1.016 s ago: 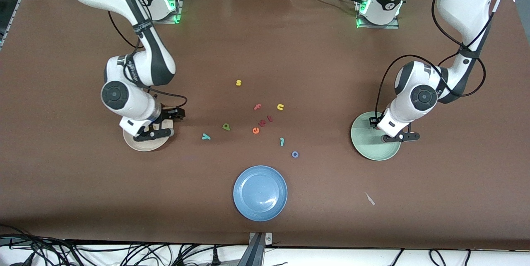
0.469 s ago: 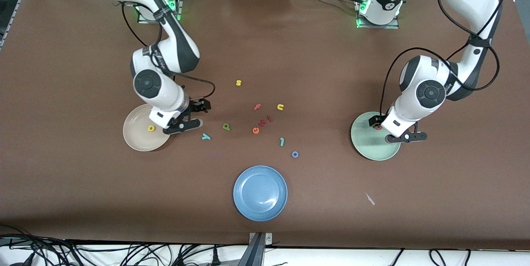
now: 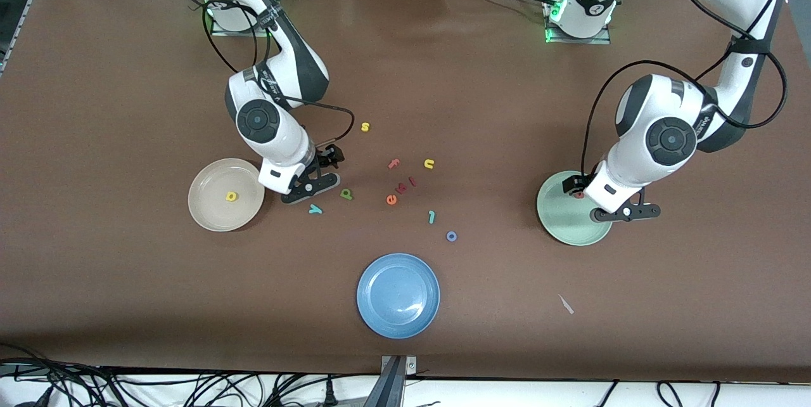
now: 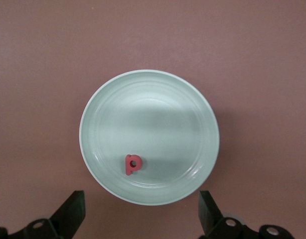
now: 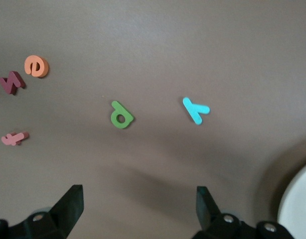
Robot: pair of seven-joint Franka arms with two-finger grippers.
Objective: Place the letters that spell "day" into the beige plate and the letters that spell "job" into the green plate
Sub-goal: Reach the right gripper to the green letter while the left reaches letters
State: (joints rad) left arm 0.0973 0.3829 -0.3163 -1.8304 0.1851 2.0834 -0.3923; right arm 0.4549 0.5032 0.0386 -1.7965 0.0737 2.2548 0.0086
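Nearest the front camera, the blue ring "o" (image 3: pixel 451 236) and teal hooked "j" (image 3: pixel 431 217) lie on the brown table (image 3: pixel 127 299). Slightly farther lie the teal "y" (image 3: pixel 315 208) and the green rounded letter (image 3: pixel 346 193), with the right pincer (image 3: pixel 310 186) hanging released just above them. The yellow rounded letter (image 3: pixel 232 196) rests in the round cream-beige plate (image 3: pixel 206 217). The left pincer (image 3: pixel 602 201) hovers released over the round mint-green plate (image 3: pixel 557 220), which holds the pinkish-red "p" (image 4: pixel 132 164).
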